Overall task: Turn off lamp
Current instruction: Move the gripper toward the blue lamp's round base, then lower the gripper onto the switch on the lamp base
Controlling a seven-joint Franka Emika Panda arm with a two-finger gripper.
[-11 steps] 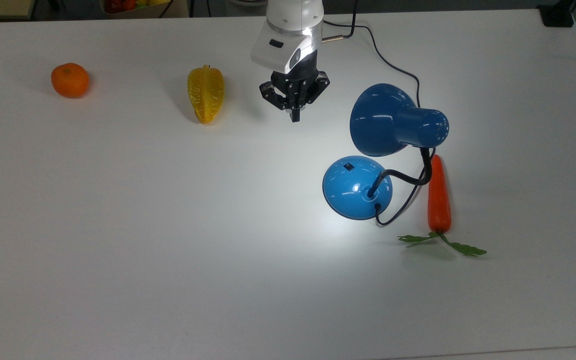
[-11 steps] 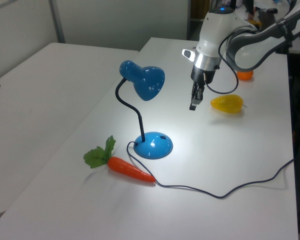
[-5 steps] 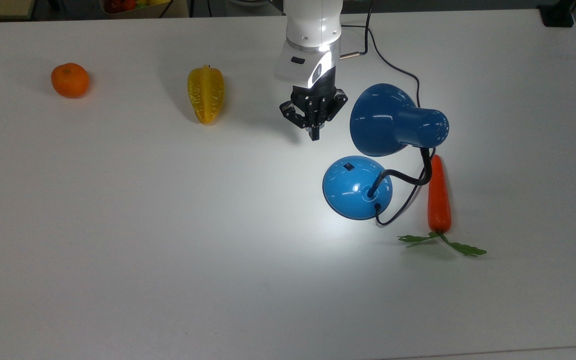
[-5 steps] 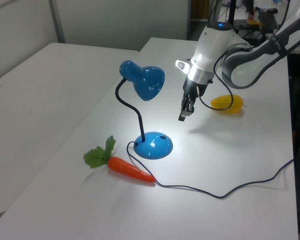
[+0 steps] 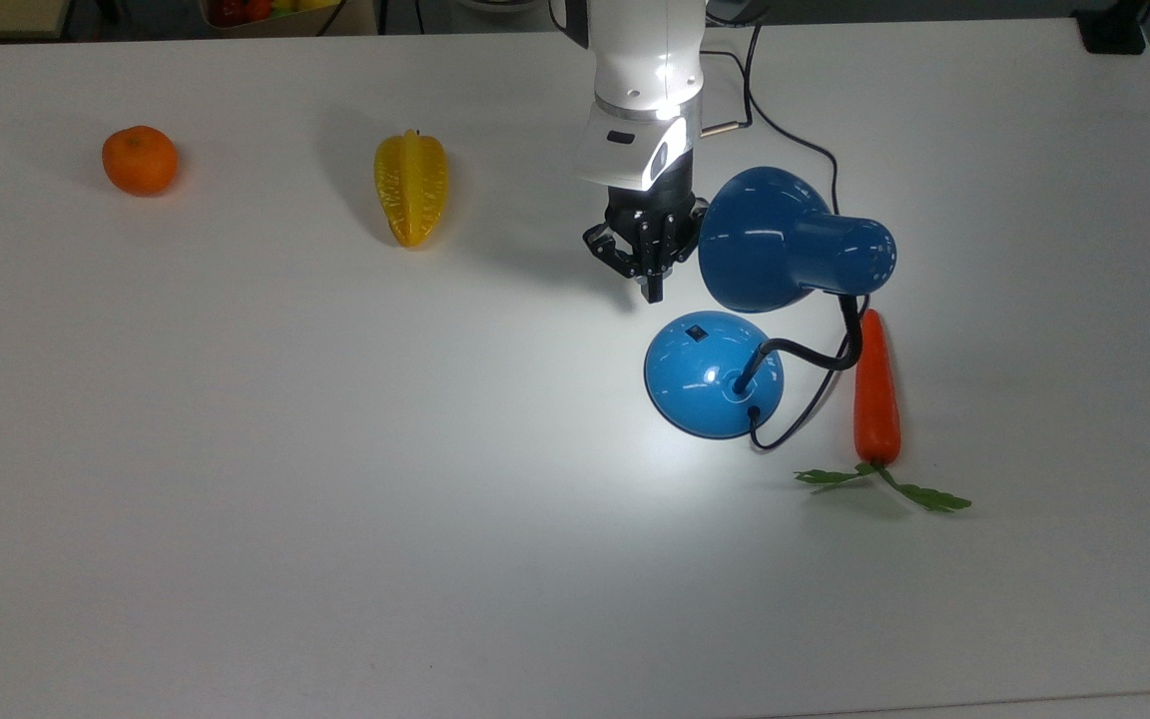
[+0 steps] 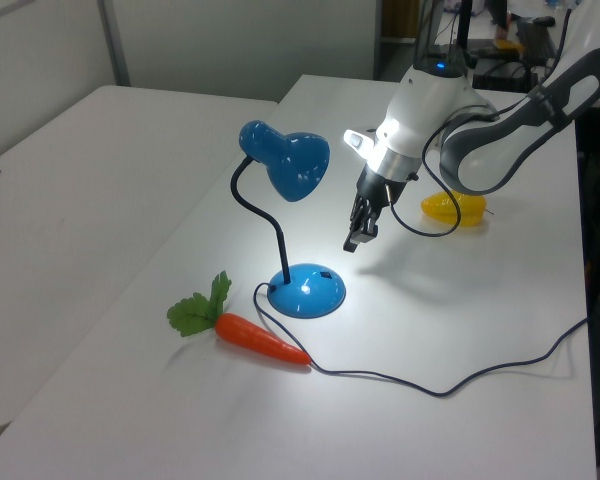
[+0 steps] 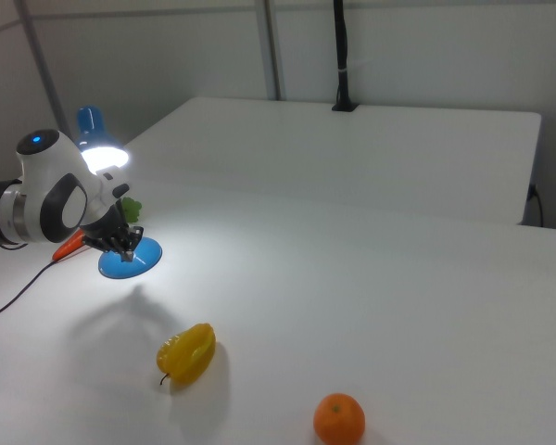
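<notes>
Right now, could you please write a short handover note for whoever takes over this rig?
Gripper: shut, holding nothing, hovering above the table beside the lamp's shade and just short of the base in the top view.
Lamp: upright and lit, a bright patch on the table around the base. The switch sits on the side of the base nearest the gripper.
Done: the approach is close.
Left: press the switch, then check the light goes out.
Nearby: carrot lies beside the base.

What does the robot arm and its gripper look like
The arm is glossy white with rounded grey joint sections and a small blue light on top. At its end, a white wrist block carries a black two-finger gripper with angular linkages. A thin black cable loops from the wrist.
</notes>
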